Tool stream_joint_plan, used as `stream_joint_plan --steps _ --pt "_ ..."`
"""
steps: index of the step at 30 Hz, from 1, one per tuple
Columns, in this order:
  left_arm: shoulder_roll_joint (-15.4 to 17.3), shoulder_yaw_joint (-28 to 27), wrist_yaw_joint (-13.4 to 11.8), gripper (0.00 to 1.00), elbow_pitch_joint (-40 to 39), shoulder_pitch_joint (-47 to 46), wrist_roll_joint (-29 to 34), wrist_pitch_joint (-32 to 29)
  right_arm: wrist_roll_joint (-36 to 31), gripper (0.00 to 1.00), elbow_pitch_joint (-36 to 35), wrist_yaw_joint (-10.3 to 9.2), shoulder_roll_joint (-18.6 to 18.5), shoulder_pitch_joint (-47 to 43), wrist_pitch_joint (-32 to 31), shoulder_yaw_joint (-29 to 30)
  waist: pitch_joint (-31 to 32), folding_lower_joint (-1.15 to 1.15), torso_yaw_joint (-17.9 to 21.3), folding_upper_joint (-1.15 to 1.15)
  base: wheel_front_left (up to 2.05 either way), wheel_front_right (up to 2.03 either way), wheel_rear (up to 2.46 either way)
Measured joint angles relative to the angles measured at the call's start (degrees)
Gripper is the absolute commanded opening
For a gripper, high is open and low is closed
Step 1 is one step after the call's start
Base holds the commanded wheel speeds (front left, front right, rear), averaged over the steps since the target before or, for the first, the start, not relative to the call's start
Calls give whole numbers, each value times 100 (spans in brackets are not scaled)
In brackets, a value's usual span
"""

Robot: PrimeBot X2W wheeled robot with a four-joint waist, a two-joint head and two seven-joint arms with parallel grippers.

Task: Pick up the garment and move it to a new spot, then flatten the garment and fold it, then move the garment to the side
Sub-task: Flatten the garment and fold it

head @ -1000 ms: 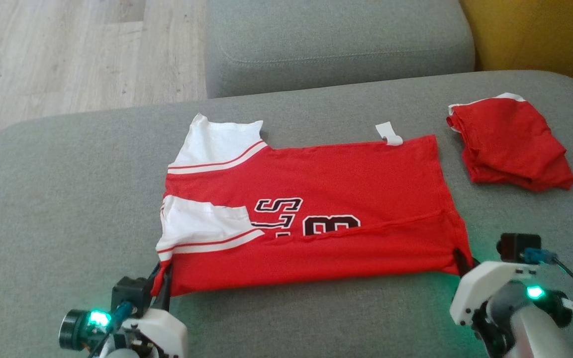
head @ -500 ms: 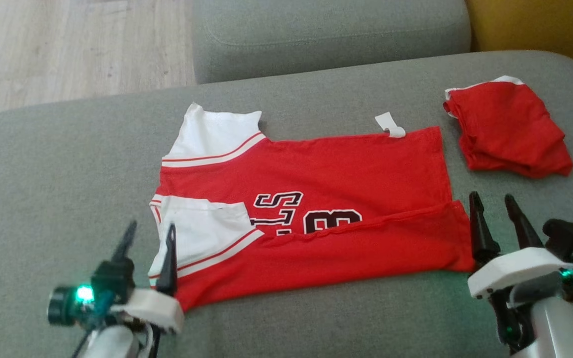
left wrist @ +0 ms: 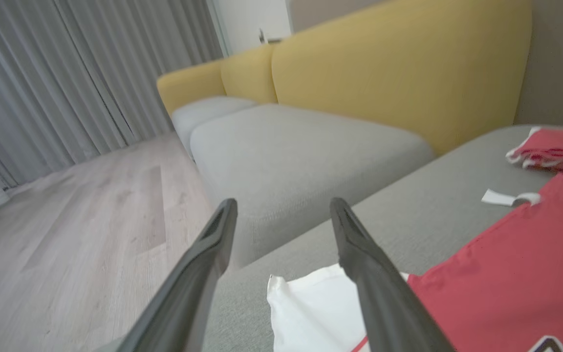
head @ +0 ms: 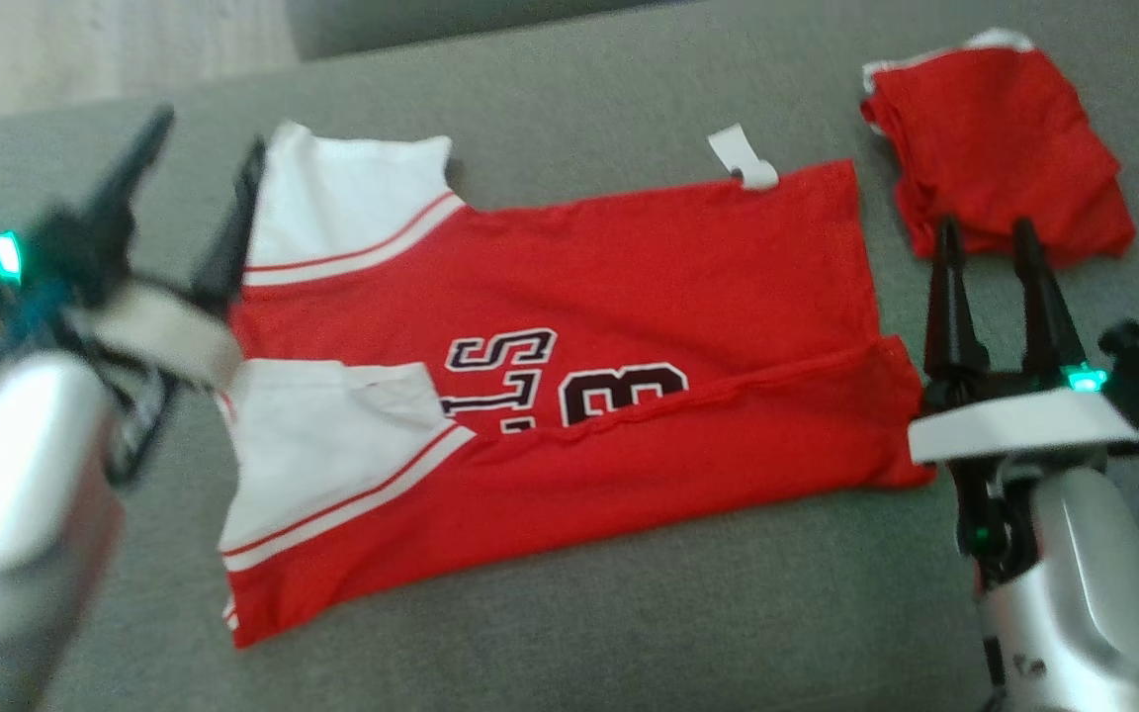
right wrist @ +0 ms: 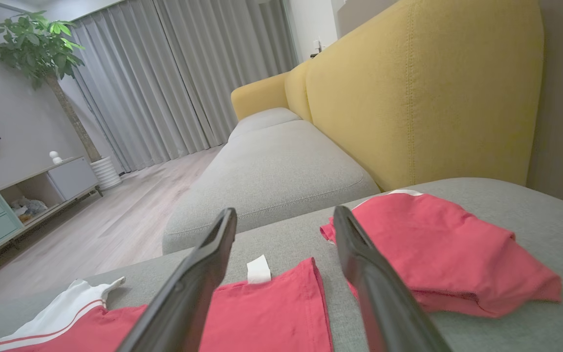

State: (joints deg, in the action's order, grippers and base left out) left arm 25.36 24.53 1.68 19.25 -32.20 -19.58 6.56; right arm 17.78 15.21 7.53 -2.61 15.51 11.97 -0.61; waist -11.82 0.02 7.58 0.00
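Upholstery of a broad grey woven seat cushion (head: 629,613) carries everything here. A red short-sleeved jersey with white sleeves and black lettering (head: 569,376) lies spread across the middle of the surface. Its sleeves point to the left edge and its hem to the right. Its near long side is folded up over the body in a red strip that cuts across the bottom of the lettering. The nearer white sleeve lies folded in on top of the red.

The right gripper (head: 984,226) stands just beside the jersey's hem, toward the right edge of the surface. Its two dark fingers are spread apart with nothing between them. The left gripper (head: 210,131) is at the jersey's far left corner, also parted and holding nothing. One of its fingers lies across the edge of the farther white sleeve; I cannot tell whether it touches the cloth.

A small white tag (head: 740,158) sticks out from the jersey's far edge. In the far right corner of the surface sits a rumpled, folded red cloth with a white trim (head: 1000,148), apart from the jersey.

Beyond the far edge come a second grey seat cushion (right wrist: 271,181), a yellow padded sofa back (right wrist: 433,98), a pale wooden floor (left wrist: 91,234) and long grey curtains (right wrist: 179,83).
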Motion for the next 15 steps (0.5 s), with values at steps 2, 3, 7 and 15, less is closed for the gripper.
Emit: stream_joint_plan --steps 2,3,7,15 --pt "164 149 320 100 354 -647 -2 -587 67 100 -7 0 -1 171 25 -99 -184 0 95 0 0 0 0" --pt "220 224 423 100 553 -918 -37 -914 108 100 -10 1 -1 241 66 -148 -271 0 147 0 0 0 0" --pt "438 650 548 100 1271 -1536 -463 -2022 254 100 -19 1 -3 425 124 -359 -591 0 389 0 0 0 0" --pt "915 1327 591 100 1939 -2215 -1234 -2501 493 100 -89 1 -4 509 225 -700 -1098 0 851 0 0 0 0"
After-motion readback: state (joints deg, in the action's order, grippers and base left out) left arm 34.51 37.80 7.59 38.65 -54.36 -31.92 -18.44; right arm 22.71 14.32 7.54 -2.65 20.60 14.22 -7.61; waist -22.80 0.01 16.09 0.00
